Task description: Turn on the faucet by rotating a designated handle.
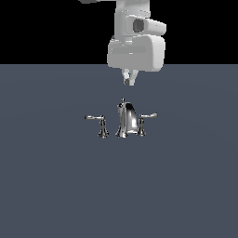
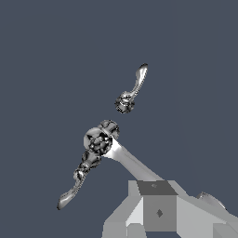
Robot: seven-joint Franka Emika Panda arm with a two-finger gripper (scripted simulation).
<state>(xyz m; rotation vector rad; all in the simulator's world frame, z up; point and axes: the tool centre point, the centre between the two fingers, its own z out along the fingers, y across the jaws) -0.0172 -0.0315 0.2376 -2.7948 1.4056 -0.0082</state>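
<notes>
The chrome faucet (image 1: 125,120) stands on the grey floor, its curved spout topped by a small knob. The handle (image 1: 148,116) is the lever on the exterior view's right, fixed close against the spout. A twin lever (image 1: 95,118) stands apart on the exterior view's left. My gripper (image 1: 128,81) hangs above the spout's knob, clear of it, fingertips together and holding nothing. In the wrist view the spout (image 2: 99,139), the handle (image 2: 76,183) and the twin lever (image 2: 137,83) show beyond my fingers (image 2: 159,207).
A flat grey floor (image 1: 186,186) spreads around the faucet. Nothing else stands on it. The arm's white body (image 1: 135,46) rises above the gripper.
</notes>
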